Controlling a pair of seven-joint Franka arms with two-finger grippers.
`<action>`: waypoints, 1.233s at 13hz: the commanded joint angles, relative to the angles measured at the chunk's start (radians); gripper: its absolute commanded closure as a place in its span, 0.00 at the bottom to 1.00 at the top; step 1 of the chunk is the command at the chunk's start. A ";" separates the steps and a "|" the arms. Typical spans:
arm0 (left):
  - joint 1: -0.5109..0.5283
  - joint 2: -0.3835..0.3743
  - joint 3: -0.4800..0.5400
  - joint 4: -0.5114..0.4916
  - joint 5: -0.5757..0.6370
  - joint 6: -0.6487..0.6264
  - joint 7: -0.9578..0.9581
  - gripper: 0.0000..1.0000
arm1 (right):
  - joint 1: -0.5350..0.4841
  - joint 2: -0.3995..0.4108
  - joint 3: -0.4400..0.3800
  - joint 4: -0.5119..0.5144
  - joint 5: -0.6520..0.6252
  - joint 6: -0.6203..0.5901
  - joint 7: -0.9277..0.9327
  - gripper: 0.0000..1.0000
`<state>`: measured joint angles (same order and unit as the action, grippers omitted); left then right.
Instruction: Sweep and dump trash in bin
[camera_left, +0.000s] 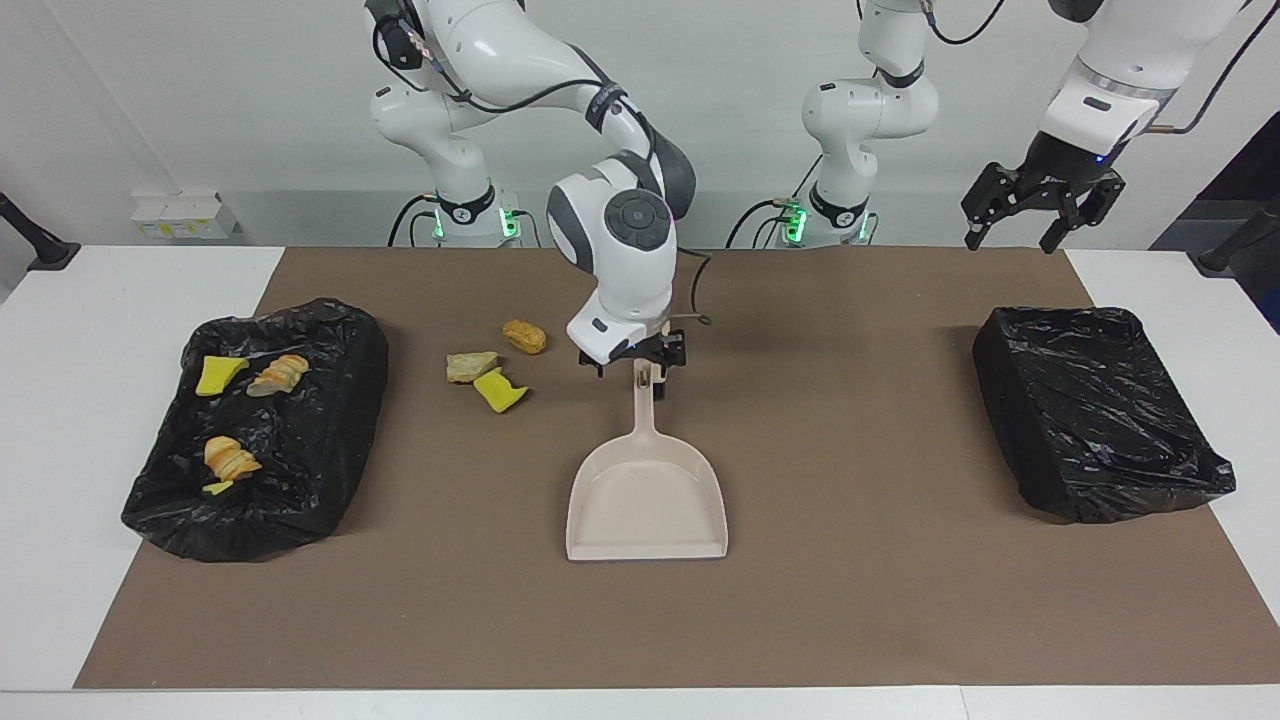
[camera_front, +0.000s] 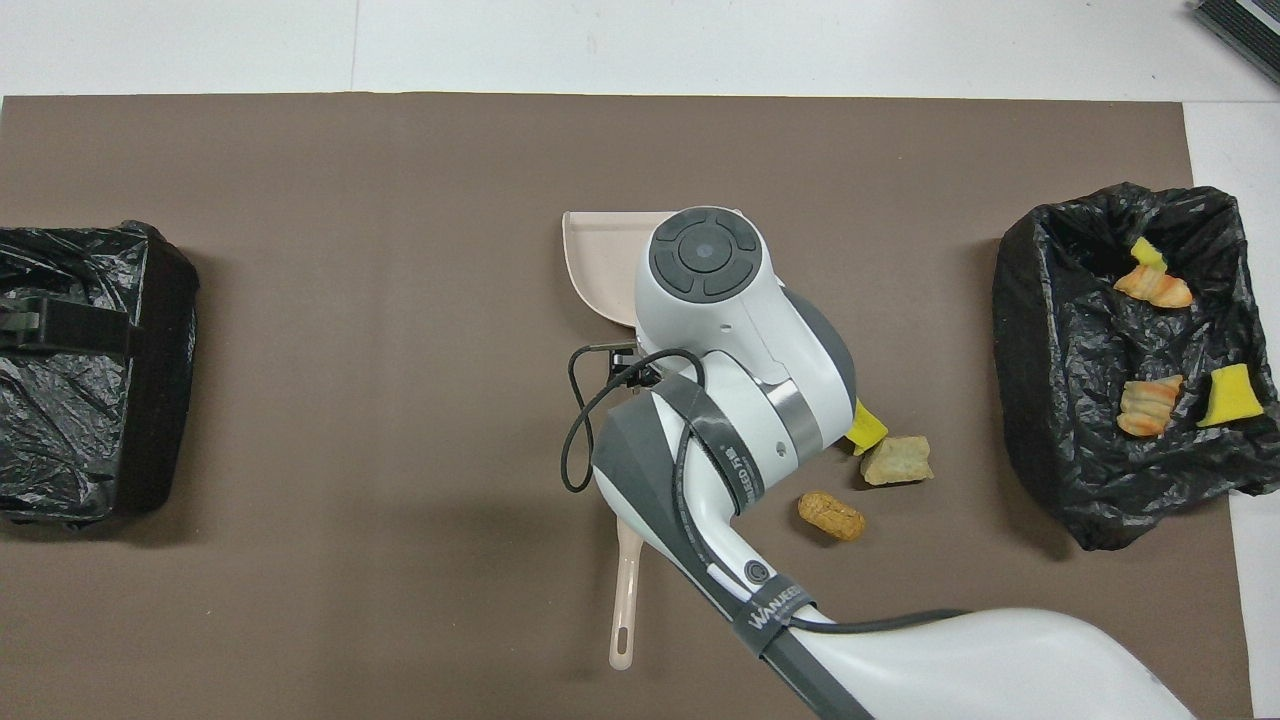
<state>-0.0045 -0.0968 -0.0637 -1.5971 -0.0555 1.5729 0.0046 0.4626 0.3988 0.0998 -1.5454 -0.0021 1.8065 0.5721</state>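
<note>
The beige dustpan lies flat on the brown mat with its handle toward the robots. My right gripper stands open just over the handle's tip, no longer holding it. Three pieces of trash lie on the mat toward the right arm's end: a brown bread chunk, a tan chunk and a yellow sponge piece. The black-lined bin at that end holds several more scraps. In the overhead view the right arm covers most of the dustpan and its own gripper. My left gripper waits open, high over the other bin.
The beige brush's handle shows from under the right arm, nearer to the robots than the dustpan. A second black-lined bin stands at the left arm's end of the mat.
</note>
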 joint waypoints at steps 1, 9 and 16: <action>-0.046 -0.029 0.034 -0.032 0.019 0.001 0.015 0.00 | 0.002 -0.098 0.008 -0.100 0.004 -0.033 -0.011 0.00; -0.043 -0.031 0.039 -0.037 0.022 0.002 0.017 0.00 | 0.137 -0.346 0.011 -0.496 0.105 0.192 0.138 0.00; -0.052 0.034 -0.022 -0.044 0.022 0.180 -0.020 0.00 | 0.235 -0.290 0.012 -0.611 0.111 0.373 0.224 0.09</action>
<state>-0.0391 -0.0896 -0.0557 -1.6269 -0.0478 1.6852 0.0087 0.6936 0.0869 0.1120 -2.1382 0.0877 2.1354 0.7814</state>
